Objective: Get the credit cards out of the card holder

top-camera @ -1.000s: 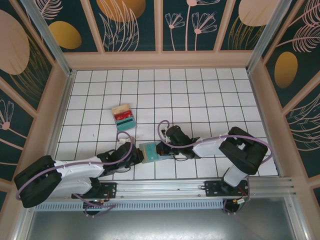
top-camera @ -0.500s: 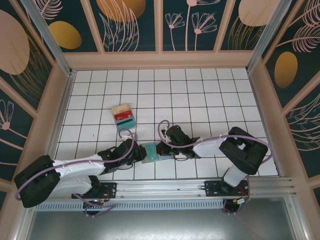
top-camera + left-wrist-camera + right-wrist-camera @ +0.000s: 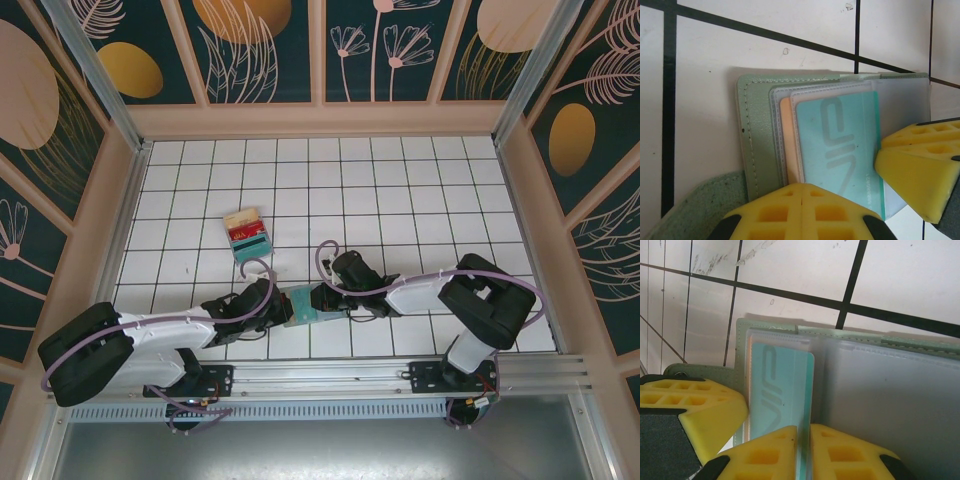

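Note:
The grey-green card holder (image 3: 298, 305) lies open on the tiled table, between my two grippers. Its clear sleeves hold a teal VIP credit card (image 3: 840, 145) and, behind it, a pale orange card (image 3: 785, 140). My left gripper (image 3: 802, 192) is shut, its yellow fingers meeting over the holder's (image 3: 757, 130) near edge; from above the left gripper (image 3: 272, 306) sits at the holder's left side. My right gripper (image 3: 804, 440) stands on the teal card (image 3: 780, 385) with its jaws a narrow slit apart. The right gripper (image 3: 322, 300) meets the holder from the right.
A small stack of tan, red and teal cards (image 3: 246, 232) lies on the tiles further back on the left. Patterned walls (image 3: 320, 50) enclose the table, and a metal rail (image 3: 330, 380) runs along the near edge.
My left arm has moved only slightly at the holder, which looks much the same from above. The right arm has kept its place.

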Controlling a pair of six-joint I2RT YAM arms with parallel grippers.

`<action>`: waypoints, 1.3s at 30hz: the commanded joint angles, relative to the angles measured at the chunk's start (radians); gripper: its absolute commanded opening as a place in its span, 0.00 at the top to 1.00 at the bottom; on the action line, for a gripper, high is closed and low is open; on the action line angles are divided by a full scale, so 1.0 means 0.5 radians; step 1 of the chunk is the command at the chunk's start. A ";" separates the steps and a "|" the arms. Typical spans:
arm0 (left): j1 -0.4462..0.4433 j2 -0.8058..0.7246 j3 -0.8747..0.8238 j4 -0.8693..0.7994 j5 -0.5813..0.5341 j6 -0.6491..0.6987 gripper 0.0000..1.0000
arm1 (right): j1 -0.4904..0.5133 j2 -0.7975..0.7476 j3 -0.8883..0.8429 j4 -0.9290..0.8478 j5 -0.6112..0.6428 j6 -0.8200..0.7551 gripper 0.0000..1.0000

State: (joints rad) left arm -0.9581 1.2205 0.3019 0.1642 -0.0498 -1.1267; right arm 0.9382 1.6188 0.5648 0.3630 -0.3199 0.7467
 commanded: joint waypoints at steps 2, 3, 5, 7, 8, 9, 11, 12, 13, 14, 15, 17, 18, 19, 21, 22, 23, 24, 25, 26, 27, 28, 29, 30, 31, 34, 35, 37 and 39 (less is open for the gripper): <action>-0.011 0.014 -0.045 -0.037 -0.008 0.000 1.00 | -0.014 -0.041 -0.034 -0.021 -0.014 0.006 0.84; -0.014 0.014 -0.046 -0.040 -0.009 0.001 1.00 | -0.014 -0.046 -0.037 -0.020 -0.014 0.010 0.84; -0.013 0.013 -0.046 -0.040 -0.011 -0.001 1.00 | -0.014 -0.057 -0.043 -0.020 -0.014 0.010 0.84; -0.011 0.013 -0.045 -0.040 -0.009 0.001 1.00 | -0.017 -0.068 -0.047 -0.020 -0.013 0.011 0.84; -0.011 0.013 -0.045 -0.040 -0.009 0.000 1.00 | -0.016 -0.072 -0.049 -0.021 -0.014 0.012 0.84; -0.014 0.016 -0.042 -0.040 -0.008 -0.001 1.00 | -0.017 -0.074 -0.050 -0.025 -0.014 0.013 0.84; -0.012 0.016 -0.040 -0.041 -0.010 0.003 1.00 | -0.017 -0.077 -0.053 -0.021 -0.011 0.013 0.84; -0.014 0.016 -0.039 -0.042 -0.008 0.002 1.00 | -0.017 -0.078 -0.056 -0.020 -0.011 0.015 0.85; -0.011 0.016 -0.042 -0.040 -0.008 0.003 1.00 | -0.016 -0.078 -0.059 -0.018 -0.010 0.014 0.85; -0.014 0.015 -0.042 -0.040 -0.007 0.004 1.00 | -0.017 -0.078 -0.060 -0.015 -0.011 0.016 0.85; -0.014 0.016 -0.042 -0.040 -0.008 0.002 1.00 | -0.017 -0.073 -0.062 -0.013 -0.014 0.014 0.86; -0.012 0.013 -0.042 -0.040 -0.008 0.002 1.00 | -0.017 -0.063 -0.062 -0.003 -0.025 0.016 0.90; -0.012 0.010 -0.042 -0.040 -0.007 0.001 1.00 | -0.016 -0.055 -0.059 0.003 -0.031 0.016 0.93; -0.013 0.010 -0.043 -0.040 -0.007 0.002 1.00 | -0.017 -0.053 -0.059 0.004 -0.032 0.014 0.96; -0.013 0.010 -0.042 -0.043 -0.007 0.004 1.00 | -0.016 -0.057 -0.059 0.003 -0.024 0.013 1.00; -0.014 0.010 -0.039 -0.043 -0.006 0.003 1.00 | -0.019 -0.059 -0.062 -0.004 -0.016 0.016 1.00; -0.014 0.010 -0.041 -0.046 -0.006 0.002 1.00 | -0.020 -0.066 -0.062 -0.008 -0.011 0.017 1.00; -0.014 0.014 -0.042 -0.047 -0.010 0.002 1.00 | -0.020 -0.071 -0.065 -0.015 -0.005 0.017 1.00; -0.013 0.013 -0.043 -0.046 -0.011 0.002 1.00 | -0.026 -0.080 -0.068 -0.024 0.004 0.015 1.00; -0.012 0.013 -0.043 -0.050 -0.009 0.007 1.00 | -0.032 -0.086 -0.068 -0.040 0.010 0.016 1.00; -0.013 0.013 -0.045 -0.049 -0.010 0.007 1.00 | -0.042 -0.095 -0.073 -0.050 0.011 0.010 1.00; -0.013 0.013 -0.046 -0.049 -0.013 0.005 1.00 | -0.053 -0.103 -0.082 -0.054 0.005 0.005 1.00; -0.012 0.013 -0.048 -0.054 -0.014 0.009 1.00 | -0.062 -0.111 -0.089 -0.056 0.002 0.006 1.00; -0.012 0.013 -0.049 -0.052 -0.012 0.007 1.00 | -0.073 -0.123 -0.100 -0.059 -0.001 0.006 1.00; -0.012 0.011 -0.049 -0.052 -0.014 0.007 1.00 | -0.083 -0.135 -0.110 -0.060 -0.004 0.004 1.00; -0.014 0.005 -0.052 -0.052 -0.012 0.006 1.00 | -0.100 -0.169 -0.138 -0.069 -0.008 0.000 1.00; -0.011 0.007 -0.052 -0.052 -0.014 0.006 1.00 | -0.105 -0.178 -0.144 -0.069 -0.008 0.000 1.00; -0.013 0.004 -0.052 -0.052 -0.009 0.007 1.00 | -0.112 -0.195 -0.160 -0.073 -0.008 -0.002 1.00; -0.014 0.001 -0.046 -0.055 -0.009 0.011 1.00 | -0.115 -0.208 -0.172 -0.055 -0.021 -0.005 1.00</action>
State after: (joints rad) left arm -0.9581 1.2201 0.2974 0.1726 -0.0498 -1.1267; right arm 0.8886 1.5467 0.4969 0.3435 -0.3202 0.7498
